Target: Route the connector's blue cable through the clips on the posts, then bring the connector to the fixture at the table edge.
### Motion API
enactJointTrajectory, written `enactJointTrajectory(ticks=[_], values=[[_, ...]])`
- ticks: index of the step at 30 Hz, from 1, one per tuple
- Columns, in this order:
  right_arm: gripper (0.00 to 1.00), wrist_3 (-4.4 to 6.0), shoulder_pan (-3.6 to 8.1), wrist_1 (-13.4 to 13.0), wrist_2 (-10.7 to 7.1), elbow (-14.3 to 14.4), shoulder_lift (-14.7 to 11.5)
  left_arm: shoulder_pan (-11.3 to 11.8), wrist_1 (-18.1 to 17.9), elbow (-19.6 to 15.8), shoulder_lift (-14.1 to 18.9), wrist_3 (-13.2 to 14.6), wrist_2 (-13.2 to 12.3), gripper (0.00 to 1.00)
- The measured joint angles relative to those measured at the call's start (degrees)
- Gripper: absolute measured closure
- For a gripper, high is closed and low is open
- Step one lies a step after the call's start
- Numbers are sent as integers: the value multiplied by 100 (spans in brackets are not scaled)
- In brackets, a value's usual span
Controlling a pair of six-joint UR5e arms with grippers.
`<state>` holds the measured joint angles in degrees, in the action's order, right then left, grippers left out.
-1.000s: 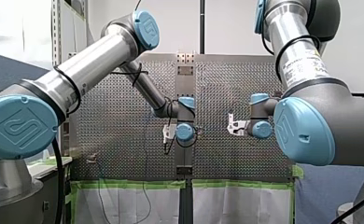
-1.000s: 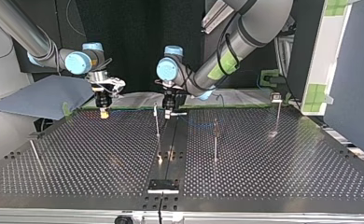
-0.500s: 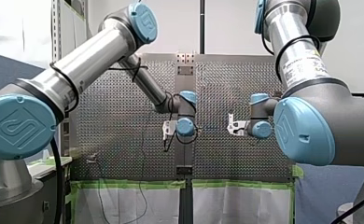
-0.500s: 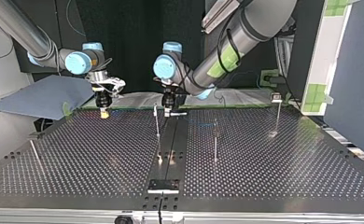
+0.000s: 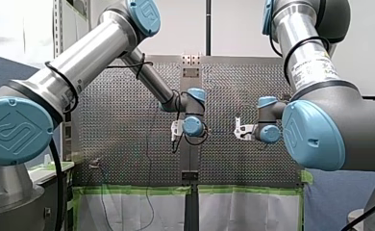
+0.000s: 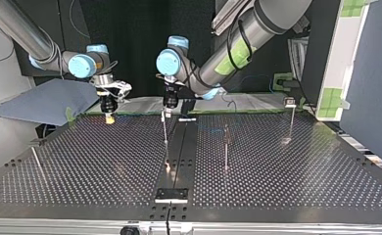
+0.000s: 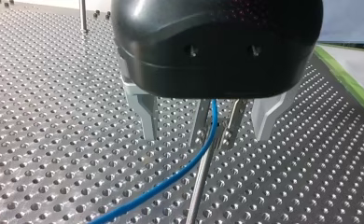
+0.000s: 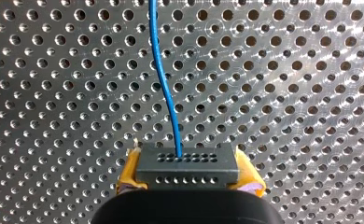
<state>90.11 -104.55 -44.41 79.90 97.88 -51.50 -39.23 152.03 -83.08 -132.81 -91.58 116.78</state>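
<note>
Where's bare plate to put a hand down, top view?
Free: the plate between the slanted rod and the centre post; also between the middle post and the right post. Crowded: the far edge, where my left gripper is open around the blue cable at the centre post, my right gripper with the connector beside.

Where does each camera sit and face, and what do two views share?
Front view: behind the arms, looking over the table; my left arm and my right arm show.
Top view: across the table, facing both arms.
Left wrist view: looks down my left gripper at blue cable and post.
Right wrist view: my right gripper holds the connector.
Both wrist views share the blue cable.
</note>
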Motion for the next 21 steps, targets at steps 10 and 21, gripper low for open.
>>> enactJointTrajectory(ticks=[10, 21], values=[[100, 7, 0, 13, 0, 0, 0, -94, 96, -19, 6, 6, 2, 0], [100, 17, 1, 10, 0, 1, 2, -220, 134, -27, 7, 9, 21, 0]])
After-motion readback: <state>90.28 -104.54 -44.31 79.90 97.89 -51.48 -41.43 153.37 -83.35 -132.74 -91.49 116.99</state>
